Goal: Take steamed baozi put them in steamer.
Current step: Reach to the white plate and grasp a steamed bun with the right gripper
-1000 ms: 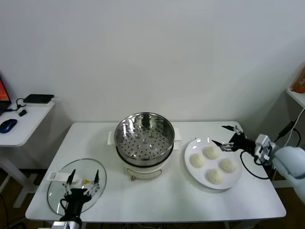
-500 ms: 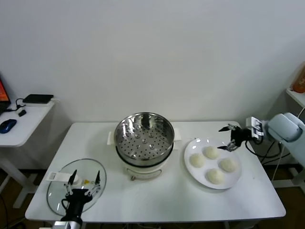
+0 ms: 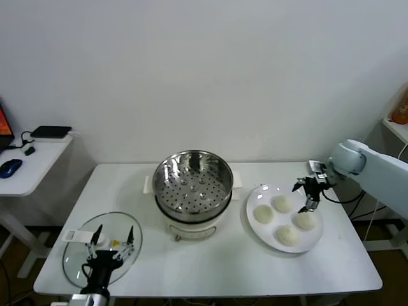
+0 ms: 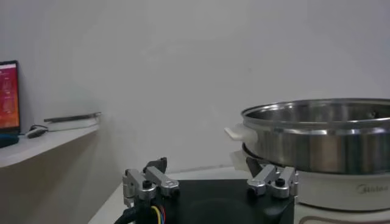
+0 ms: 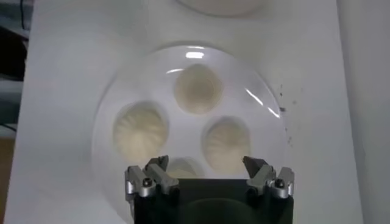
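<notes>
I see my right gripper hanging jaws wide and empty above the white plate, over the bun at its 2 o'clock. All four steamed baozi sit on that plate, at 3 o'clock from the steamer. My left gripper idles, spread open, over the glass lid.

wall: plain white | table: white | side desk: left, white
</notes>
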